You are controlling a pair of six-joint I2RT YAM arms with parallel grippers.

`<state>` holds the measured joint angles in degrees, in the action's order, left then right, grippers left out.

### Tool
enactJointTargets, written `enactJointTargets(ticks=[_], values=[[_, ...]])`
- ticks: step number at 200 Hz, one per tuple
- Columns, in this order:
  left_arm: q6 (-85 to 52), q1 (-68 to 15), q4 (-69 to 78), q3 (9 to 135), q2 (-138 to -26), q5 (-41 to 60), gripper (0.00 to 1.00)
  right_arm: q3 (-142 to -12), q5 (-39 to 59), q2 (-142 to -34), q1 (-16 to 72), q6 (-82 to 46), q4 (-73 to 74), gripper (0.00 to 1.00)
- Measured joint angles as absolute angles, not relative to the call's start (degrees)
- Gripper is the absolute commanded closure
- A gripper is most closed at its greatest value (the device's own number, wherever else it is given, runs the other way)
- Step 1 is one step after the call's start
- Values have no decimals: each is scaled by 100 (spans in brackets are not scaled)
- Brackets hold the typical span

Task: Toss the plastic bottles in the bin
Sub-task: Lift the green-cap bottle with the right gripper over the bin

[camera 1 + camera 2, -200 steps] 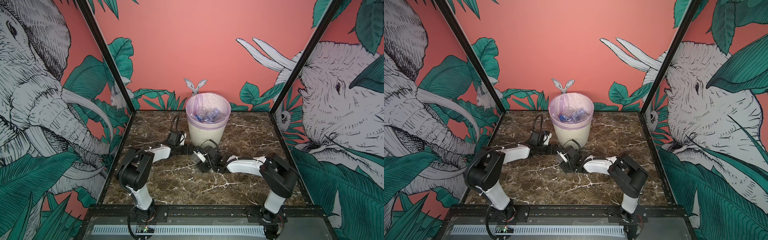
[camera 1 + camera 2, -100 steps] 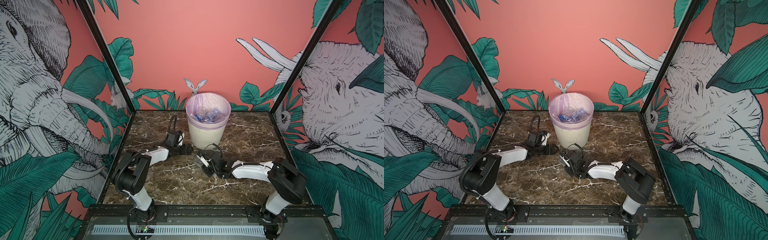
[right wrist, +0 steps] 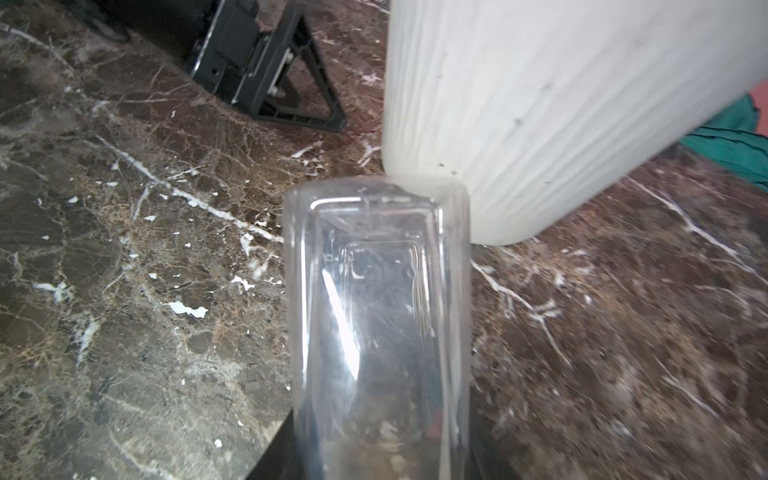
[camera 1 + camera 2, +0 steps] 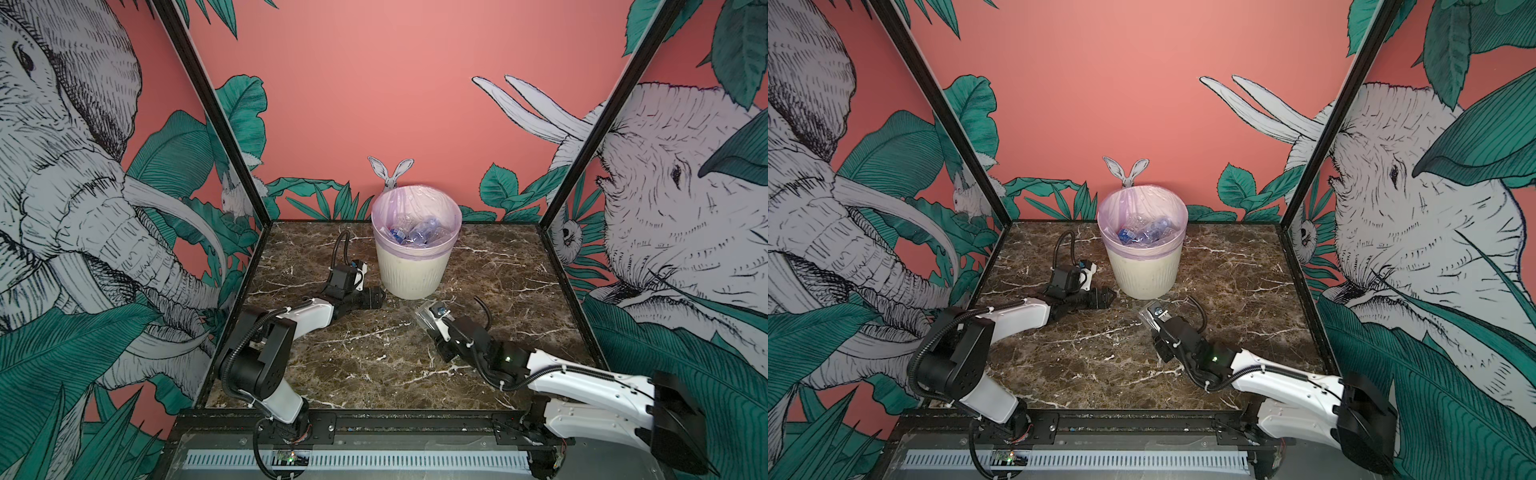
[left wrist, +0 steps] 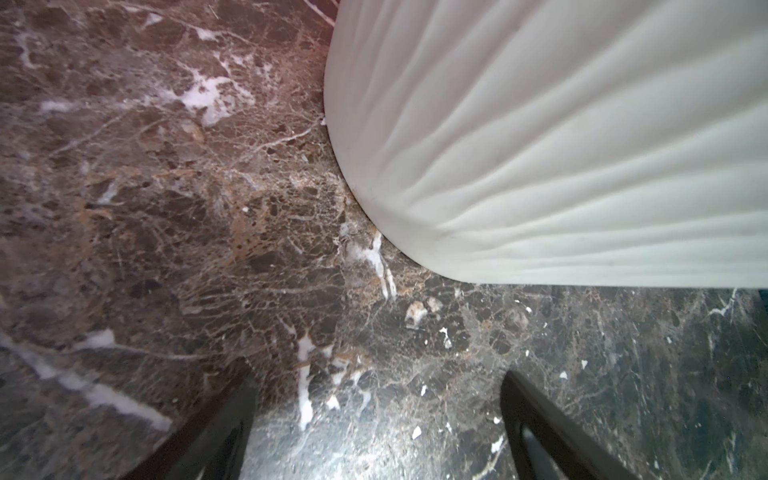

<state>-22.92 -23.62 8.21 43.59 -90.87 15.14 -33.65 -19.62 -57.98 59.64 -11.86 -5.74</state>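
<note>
- The right pincer (image 4: pixel 436 321) is clamped on a clear plastic bottle (image 3: pixel 374 324), low over the brown marble table (image 4: pixel 374 365). The bottle's free end points at the bin's base and lies just in front of it.
- The bin (image 4: pixel 415 270) is cream, ribbed and lined in lilac. It stands mid-table near the far edge, with several crumpled bottles (image 4: pixel 417 232) inside.
- The left pincer (image 5: pixel 378 415) is spread wide and holds nothing. It lies low beside the bin's left base, its fingers (image 5: pixel 548 428) clear of the wall.

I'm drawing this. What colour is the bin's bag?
Pale lilac bag, best in a top view.
</note>
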Motion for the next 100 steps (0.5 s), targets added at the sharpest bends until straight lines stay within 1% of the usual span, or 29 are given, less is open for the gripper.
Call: enactJointTargets(ticks=[53, 75, 100], values=[[-2292, -2362, 1149, 4158, -8739, 1509, 8, -3301, -2825, -4091, 6003, -1483, -1227, 72], [-2292, -2362, 1240, 4139, -8683, 1511, 7, -3454, -3094, -3846, 6012, -1479, -1459, 72], [-2292, -2362, 1278, 4110, -8672, 1511, 8, -3885, -3336, -3927, 6016, -1352, -1623, 72]])
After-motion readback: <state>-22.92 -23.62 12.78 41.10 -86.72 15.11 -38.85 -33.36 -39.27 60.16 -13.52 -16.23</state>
